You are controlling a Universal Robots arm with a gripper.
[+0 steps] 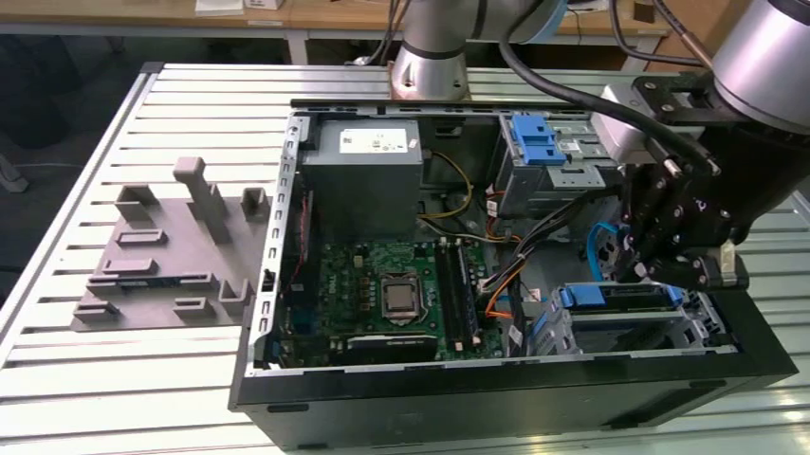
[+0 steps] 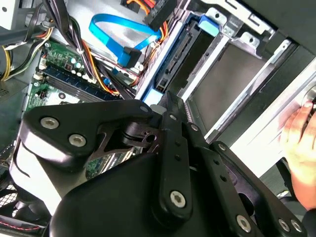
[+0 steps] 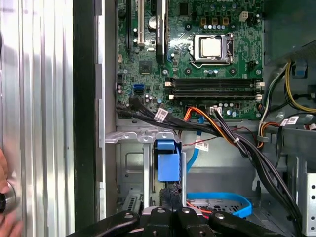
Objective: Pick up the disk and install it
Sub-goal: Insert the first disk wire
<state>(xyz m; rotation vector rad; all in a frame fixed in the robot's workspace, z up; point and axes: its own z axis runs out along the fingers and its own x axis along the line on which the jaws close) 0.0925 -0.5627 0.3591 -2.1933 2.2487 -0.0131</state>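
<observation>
Down in the silver metal drive cage (image 1: pixel 704 318), at the exterior view's right end of the open black computer case (image 1: pixel 506 403), the silver-grey rectangular disk in a blue plastic bracket (image 1: pixel 623 296) sits in its slot. Bracket end faces out at the cage mouth in the first wrist view (image 3: pixel 167 163).

Risks:
- Disk looks not fully home. Off-axis pressure would likely jam it in the rails or flex the cage.
- Black-and-orange cable bundle (image 3: pixel 217 128) and flat blue ribbon cable (image 3: pixel 219 197) run just beside the slot, so snag or pinch looks possible.
- A person's hand (image 2: pixel 298 143) rests just outside the case wall, near the arm's working space.

Pose: the arm reaches over the case from its base at the far side of the slatted metal surface (image 1: pixel 114 379), wrist pointing down into the cage. Black gripper (image 1: pixel 696 277) is roughly upright with its tip at the bracket end (image 3: pixel 171 195). Fingers (image 2: pixel 168 106) look pinched together, nothing visible between them, so apparently touching the disk rather than clamping it.
</observation>
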